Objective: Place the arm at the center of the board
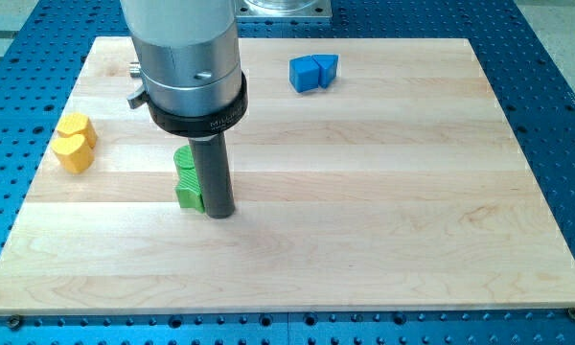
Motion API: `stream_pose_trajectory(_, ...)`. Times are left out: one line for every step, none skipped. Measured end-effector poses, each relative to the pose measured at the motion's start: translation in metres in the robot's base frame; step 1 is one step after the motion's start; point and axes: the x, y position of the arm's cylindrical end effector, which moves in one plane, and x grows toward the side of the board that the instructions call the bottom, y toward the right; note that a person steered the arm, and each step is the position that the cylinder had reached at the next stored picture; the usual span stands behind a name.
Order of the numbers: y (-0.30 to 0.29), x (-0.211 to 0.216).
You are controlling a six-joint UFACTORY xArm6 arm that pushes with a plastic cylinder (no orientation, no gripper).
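Our tip (218, 213) rests left of the board (383, 259) centre, nearer the left edge, touching the green blocks' right side. No claw is fitted, only the bare rod. The centre lies rightward, slightly toward the top edge.

Count taken from the single camera view. Wooden board (364, 240): one. Arm (187, 57): one, ending in one dark rod with one tip (219, 213). Coloured blocks on the board: six in total, two per colour. Green blocks (186, 180), partly hidden behind the rod: two. Yellow blocks (74, 142), touching: two. Blue blocks (312, 72), a cube and a triangle: two.
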Motion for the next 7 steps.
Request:
stream_pose_trajectory(0.005, 0.000)
stream_pose_trajectory(0.005, 0.000)
stream_pose_trajectory(0.010, 0.000)
stream_pose_trajectory(0.030, 0.000)
stream_pose_trajectory(0.045, 0.003)
stream_pose_trajectory(0.054, 0.011)
stream_pose_trajectory(0.059, 0.006)
